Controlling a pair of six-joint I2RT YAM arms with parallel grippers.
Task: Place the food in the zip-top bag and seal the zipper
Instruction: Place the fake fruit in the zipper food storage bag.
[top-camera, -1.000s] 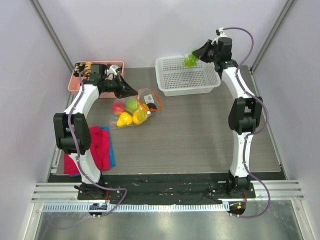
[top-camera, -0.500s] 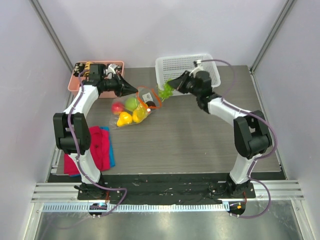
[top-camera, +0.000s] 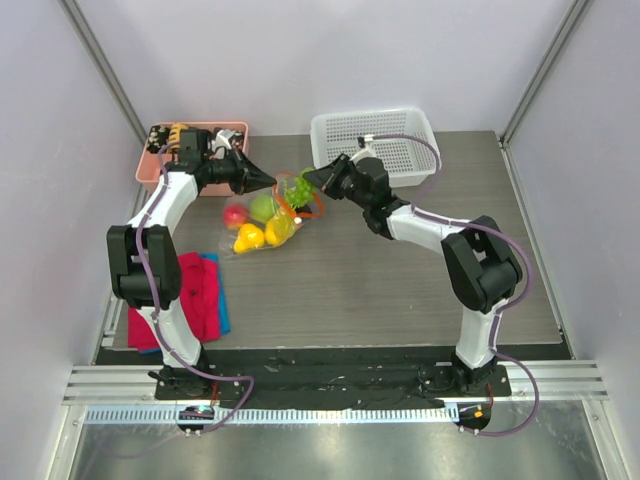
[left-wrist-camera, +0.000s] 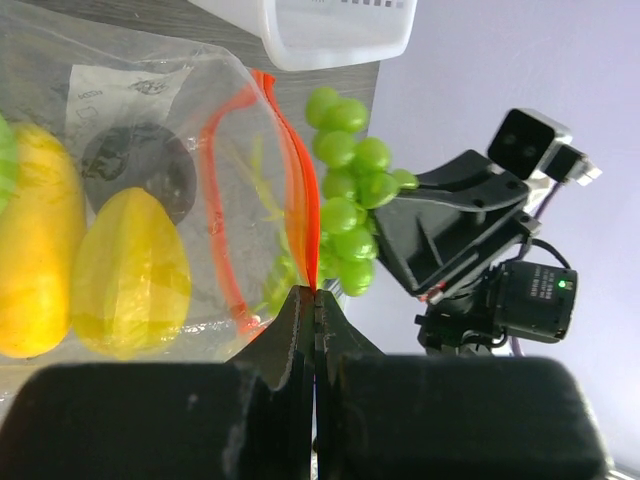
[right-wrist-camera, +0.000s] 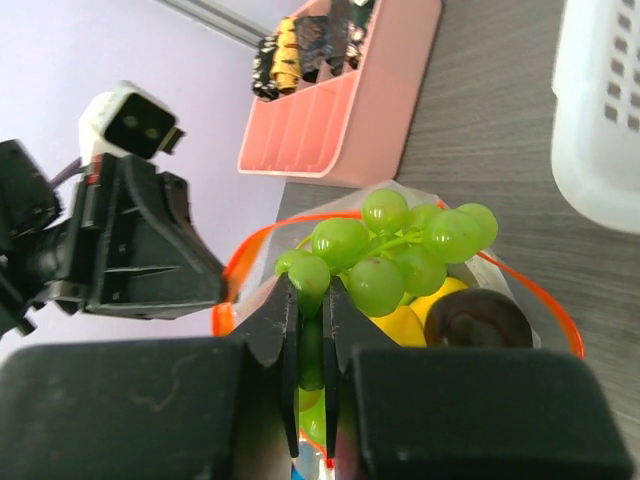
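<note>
The zip-top bag (top-camera: 262, 228) lies on the surface (top-camera: 400, 270), left of centre in the top view, with its mouth toward the upper right. The left gripper (left-wrist-camera: 316, 292) is pinched tight on the zipper (left-wrist-camera: 310, 240), holding one lip up so the mouth gapes. The right gripper (right-wrist-camera: 312, 290) is clamped on the bunch of green grapes (right-wrist-camera: 390, 255) — the bunch sits right at the open mouth. Through the plastic show two yellow fruits and a dark plum (left-wrist-camera: 140, 170).
</note>
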